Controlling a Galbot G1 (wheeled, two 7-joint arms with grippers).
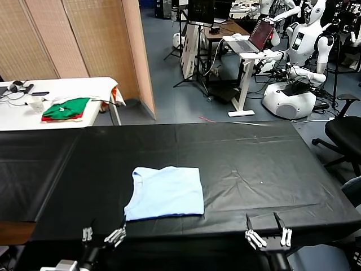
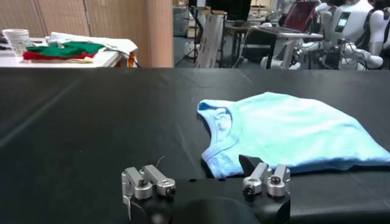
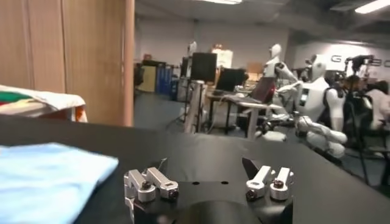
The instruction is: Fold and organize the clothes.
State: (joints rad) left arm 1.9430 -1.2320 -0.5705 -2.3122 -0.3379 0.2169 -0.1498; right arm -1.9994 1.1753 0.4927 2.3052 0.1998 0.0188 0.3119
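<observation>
The clothes are one pale sky-blue T-shirt (image 1: 166,192), folded into a rough rectangle and lying flat on the black table (image 1: 242,164), collar toward the left. My left gripper (image 1: 103,234) hangs open at the table's near edge, just left of the shirt's near left corner, touching nothing. In the left wrist view the T-shirt (image 2: 292,131) lies just ahead of the open left gripper (image 2: 204,167). My right gripper (image 1: 269,231) is open at the near edge, well right of the shirt. Its wrist view shows the T-shirt (image 3: 49,176) off to one side of the open right gripper (image 3: 204,164).
A white side table (image 1: 62,93) at the back left carries a green-and-red pile of folded clothes (image 1: 66,109) and a cup. Beyond the black table stand a laptop desk (image 1: 248,48), white robots (image 1: 299,56) and an office chair (image 1: 344,132).
</observation>
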